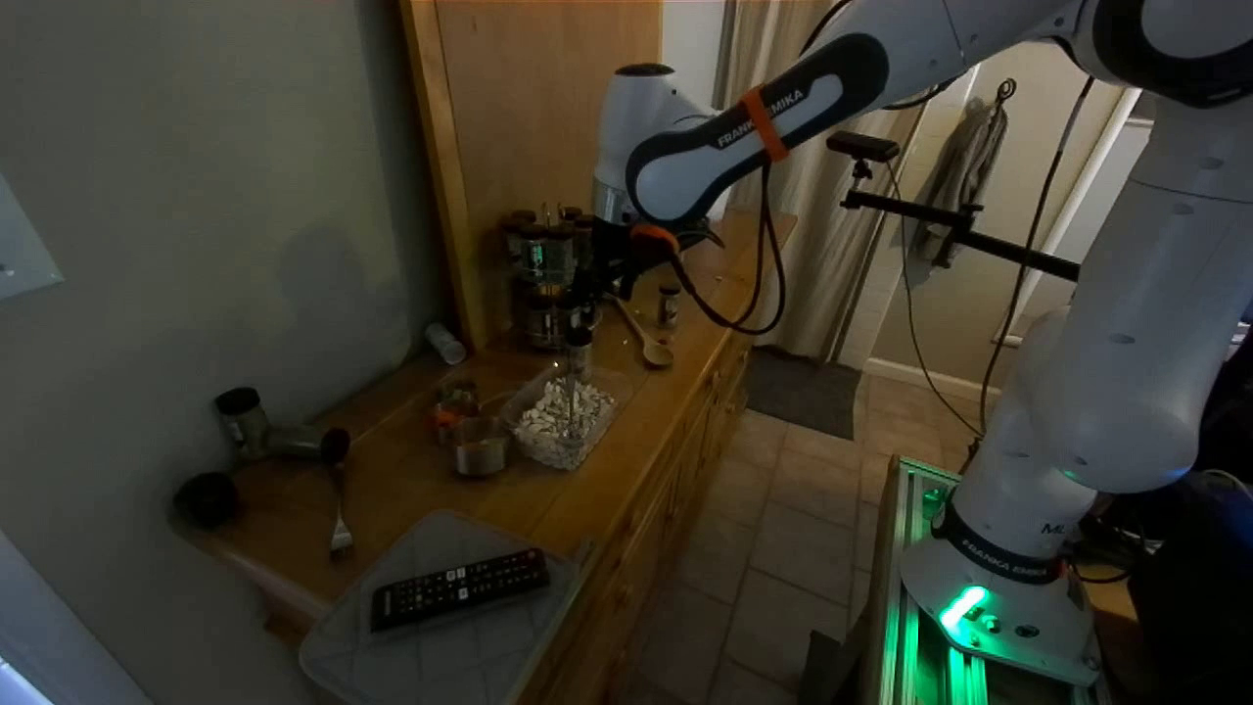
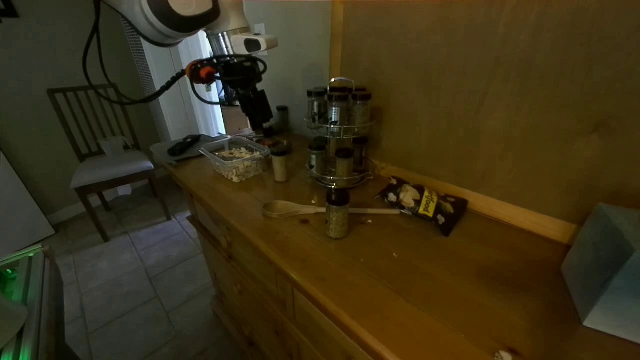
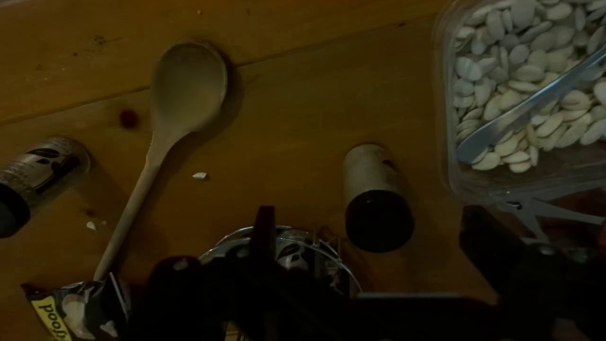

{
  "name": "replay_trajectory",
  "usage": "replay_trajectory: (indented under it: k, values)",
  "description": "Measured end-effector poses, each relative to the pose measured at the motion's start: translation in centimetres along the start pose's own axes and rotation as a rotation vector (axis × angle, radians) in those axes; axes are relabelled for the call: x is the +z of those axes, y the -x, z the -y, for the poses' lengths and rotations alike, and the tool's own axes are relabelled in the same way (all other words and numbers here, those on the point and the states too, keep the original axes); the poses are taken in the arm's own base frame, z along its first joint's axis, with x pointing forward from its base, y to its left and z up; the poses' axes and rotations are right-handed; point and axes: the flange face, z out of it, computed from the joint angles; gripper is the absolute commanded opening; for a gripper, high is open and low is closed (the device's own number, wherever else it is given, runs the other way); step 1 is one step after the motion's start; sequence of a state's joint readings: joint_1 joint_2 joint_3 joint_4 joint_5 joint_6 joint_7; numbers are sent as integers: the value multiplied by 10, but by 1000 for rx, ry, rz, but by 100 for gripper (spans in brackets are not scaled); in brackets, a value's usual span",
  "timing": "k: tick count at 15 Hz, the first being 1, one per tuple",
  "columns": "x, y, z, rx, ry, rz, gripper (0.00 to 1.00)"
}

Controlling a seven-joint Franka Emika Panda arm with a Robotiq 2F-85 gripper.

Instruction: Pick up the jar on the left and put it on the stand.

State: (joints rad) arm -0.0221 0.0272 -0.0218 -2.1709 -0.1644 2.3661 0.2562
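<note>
Since the black two-finger gripper is spread wide and holds nothing, your step in hand looks to be the grasp. Below it, and just beside the two-tier chrome wire stand, the clear cylindrical jar with pale contents and a black lid stands upright on the brown wooden counter; it is most likely the one you want. In the wrist view its lid shows roughly midway between your fingers, a touch toward the finger away from the stand, so even that up, then come down straight and take the jar by its body, below the lid.

You'll want care on both flanks: one finger overlaps the stand's rim in the wrist view, and the clear plastic tub of whitish seeds sits beyond the jar, away from the stand. Squeeze squarely and rise well past the stand's wires before swinging over. Which of its places is free you can't tell, so find a gap first.

Farther out, in front of the stand in an exterior view, the pale wooden spoon and the black-lidded jar of speckled contents need no touch from you.
</note>
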Motion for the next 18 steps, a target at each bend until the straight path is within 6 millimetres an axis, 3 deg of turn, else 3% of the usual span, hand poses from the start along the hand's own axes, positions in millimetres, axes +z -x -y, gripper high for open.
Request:
replay_trajectory:
  k: [12,18]
  values:
    - [50,-5,28,115,-38,-148,100]
    - [74,1,29,120,-21,-147,100]
